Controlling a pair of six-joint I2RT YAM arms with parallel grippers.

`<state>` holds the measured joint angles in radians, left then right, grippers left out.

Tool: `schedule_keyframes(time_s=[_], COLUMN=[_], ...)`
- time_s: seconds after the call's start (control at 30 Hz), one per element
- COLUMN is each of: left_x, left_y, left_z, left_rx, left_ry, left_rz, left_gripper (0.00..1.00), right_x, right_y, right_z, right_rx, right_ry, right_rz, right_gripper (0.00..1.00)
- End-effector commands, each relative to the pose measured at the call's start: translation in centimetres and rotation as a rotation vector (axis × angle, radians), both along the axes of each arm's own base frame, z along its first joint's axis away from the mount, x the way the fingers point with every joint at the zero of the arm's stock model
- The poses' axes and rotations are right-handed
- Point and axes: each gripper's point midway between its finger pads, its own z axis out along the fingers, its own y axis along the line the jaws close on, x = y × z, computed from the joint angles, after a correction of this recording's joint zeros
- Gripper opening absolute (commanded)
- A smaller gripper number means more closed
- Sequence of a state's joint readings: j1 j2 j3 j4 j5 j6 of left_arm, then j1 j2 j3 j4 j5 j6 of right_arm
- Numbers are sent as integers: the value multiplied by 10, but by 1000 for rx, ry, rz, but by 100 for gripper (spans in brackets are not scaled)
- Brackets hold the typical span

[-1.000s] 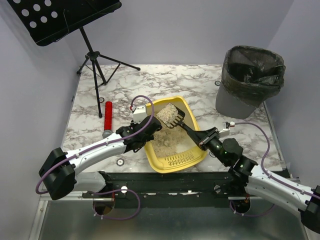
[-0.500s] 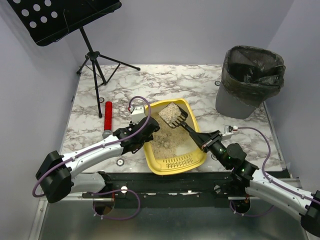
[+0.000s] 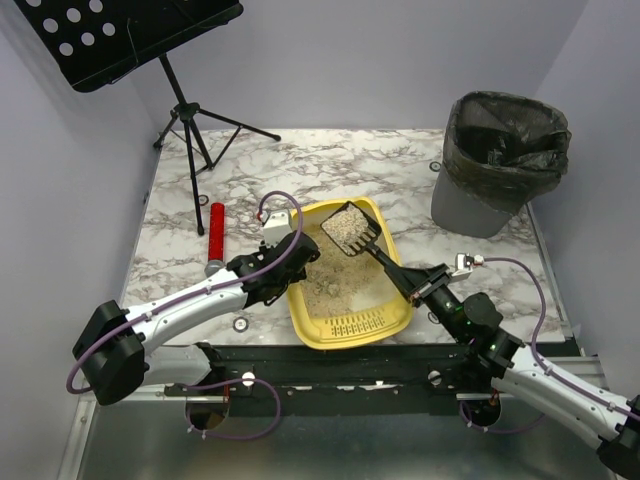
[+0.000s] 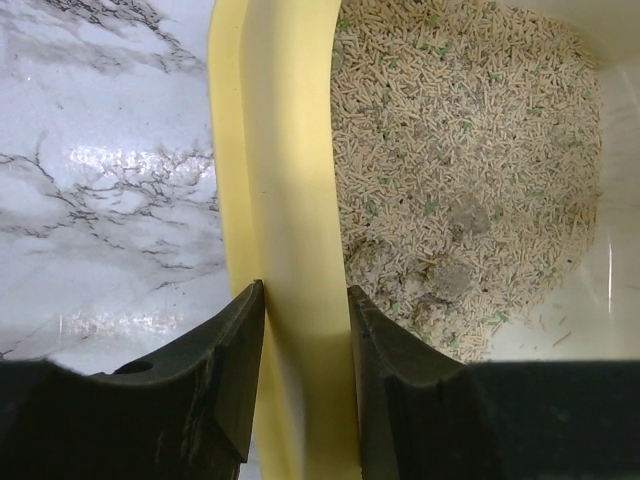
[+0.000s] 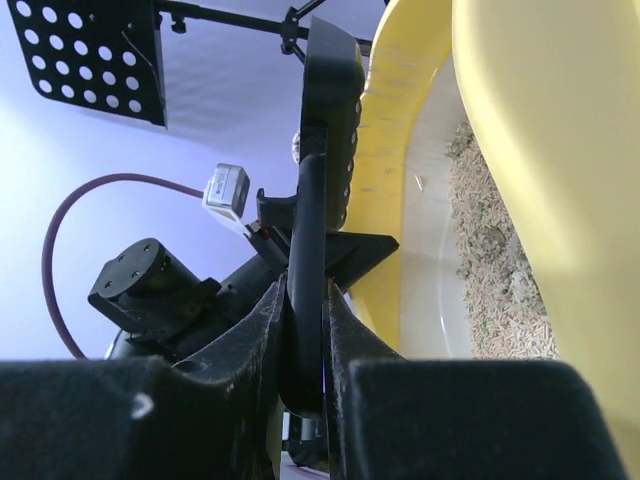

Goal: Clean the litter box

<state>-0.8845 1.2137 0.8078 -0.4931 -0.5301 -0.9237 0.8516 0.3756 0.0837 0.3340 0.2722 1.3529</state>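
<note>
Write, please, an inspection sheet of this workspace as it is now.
Surface: white marble-pattern table.
Job's things: yellow litter box holds beige litter; black scoop, loaded, over its far end.
Clutter: red cylinder left of the box.
Grippers: left gripper part open astride the box's left rim; right gripper shut on the scoop handle.
Cables: purple cable loops beside each arm.
Surroundings: grey bin with black bag far right; music stand far left.

Lab booth — blank walls (image 3: 400,60), marble tabletop (image 3: 330,165)
</note>
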Motion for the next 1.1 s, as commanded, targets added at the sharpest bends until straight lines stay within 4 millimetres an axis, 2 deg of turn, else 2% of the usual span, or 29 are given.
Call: schedule_keyframes(time_s=[0.0, 0.03, 0.07, 0.1, 0.13, 0.17, 0.27, 0.37, 0.43, 0.47, 0.5, 0.53, 0.57, 0.6, 0.63, 0.7, 0.73, 0.77, 0.8, 0.83, 0.9, 0.93, 0.97, 1.0, 1.07], left_x=[14, 15, 15, 15, 14, 14, 15, 14, 14, 14, 14, 13, 13, 12, 12, 14, 14, 13, 13, 14, 14, 13, 12, 12, 12], left_y=[-16, -15, -16, -16, -17, -17, -18, -20, -16, -15, -15, -16, -15, -14, -14, -16, -17, -17, -17, -16, -15, -16, -16, -16, -16], left_z=[25, 25, 25, 26, 27, 26, 27, 27, 27, 27, 28, 29, 29, 28, 28, 30, 30, 30, 31, 30, 29, 28, 27, 27, 27], left_rx=[-69, -70, -72, -77, -79, -80, -95, -89, -83, -83, -85, -90, -90, -92, -93, -107, -104, -96, -94, -90, -89, -91, -92, -99, -102], left_ry=[-64, -67, -67, -67, -64, -63, -76, -66, -72, -72, -72, -71, -70, -72, -78, -84, -80, -73, -72, -72, -71, -66, -62, -61, -68], left_rz=[-19, -14, -15, -16, -19, -20, -23, -38, -27, -23, -24, -26, -25, -26, -23, -23, -29, -33, -34, -30, -26, -27, -30, -31, -27], left_gripper=[44, 44, 44, 44, 44, 44, 44, 45, 45, 45, 45, 44, 45, 45, 45, 45, 45, 45, 45, 45, 45, 45, 45, 45, 45], right_x=[-3, 4, 6, 4, -5, -7, 0, -21, -14, -5, -4, -7, -16, -17, -14, -7, -10, -22, -25, -23, -7, -5, -11, -16, -20], right_y=[-2, -9, -10, -7, 1, 4, 6, 29, 21, 14, 13, 15, 21, 21, 19, 12, 12, 14, 12, 8, -8, -10, -5, -2, -5], right_z=[15, 7, 6, 11, 26, 26, 10, 6, -9, -7, -9, 6, 11, 22, 0, 8, 4, 14, 12, -15, -12, -6, 10, -4, -8], right_rx=[21, 28, 69, 104, 97, 63, 35, -16, -4, 41, 71, 87, 59, 57, 7, 51, 60, 78, 92, 81, 154, 195, 175, 98, 59], right_ry=[-11, 19, 20, 5, -63, -61, 11, 1, 75, 66, 63, 3, -32, -40, 47, 20, 28, -9, 8, 123, 115, 116, 70, 115, 165], right_rz=[5, -53, -61, -45, 26, 43, 20, 194, 133, 71, 64, 81, 144, 147, 127, 70, 86, 144, 146, 118, -3, -12, 33, 57, 57], right_gripper=[1, 1, 1, 1, 0, 1, 1, 1, 1, 1, 0, 0, 1, 1, 1, 1, 1, 0, 1, 1, 1, 0, 1, 1, 1])
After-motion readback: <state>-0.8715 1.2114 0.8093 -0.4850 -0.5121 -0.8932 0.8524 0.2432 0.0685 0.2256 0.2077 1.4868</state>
